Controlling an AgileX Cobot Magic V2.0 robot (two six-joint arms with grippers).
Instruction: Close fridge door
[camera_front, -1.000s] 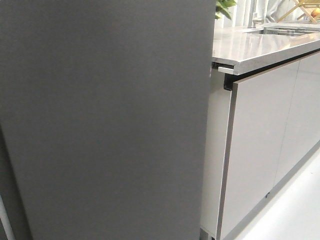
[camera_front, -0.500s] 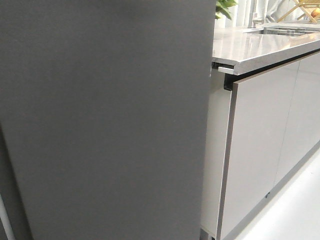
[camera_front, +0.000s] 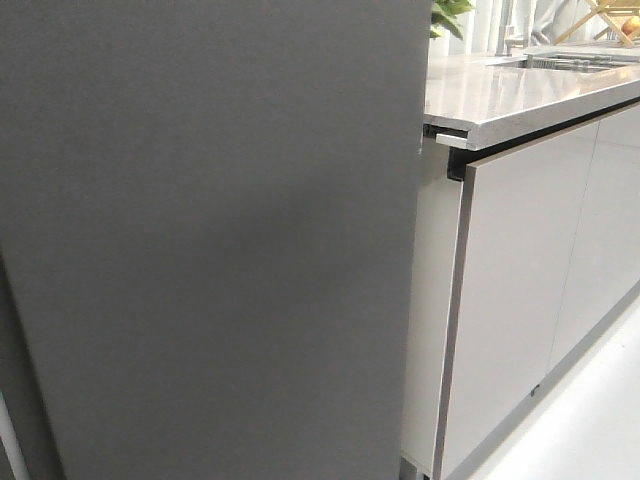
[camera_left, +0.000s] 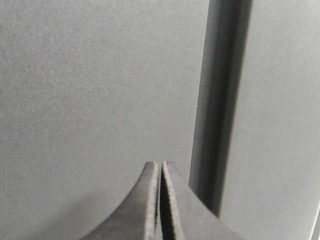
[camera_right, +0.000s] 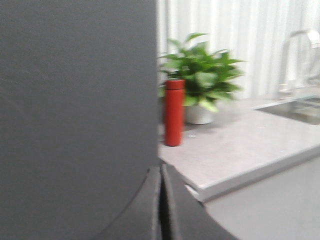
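Note:
A tall flat matte dark-grey face, the fridge door's outer side, fills the left of the front view; no bins, lining or seal show. Neither gripper shows in the front view. My left gripper is shut and empty, tips close to a dark-grey face, beside a shadowed vertical gap with a second grey face past it. I cannot tell which face is the door. My right gripper is shut and empty, by the vertical edge of the dark-grey face.
A pale stone worktop with glossy pale-grey cabinet doors stands right of the dark face. On it are a red bottle, a potted plant and a sink with tap. White floor lies at the lower right.

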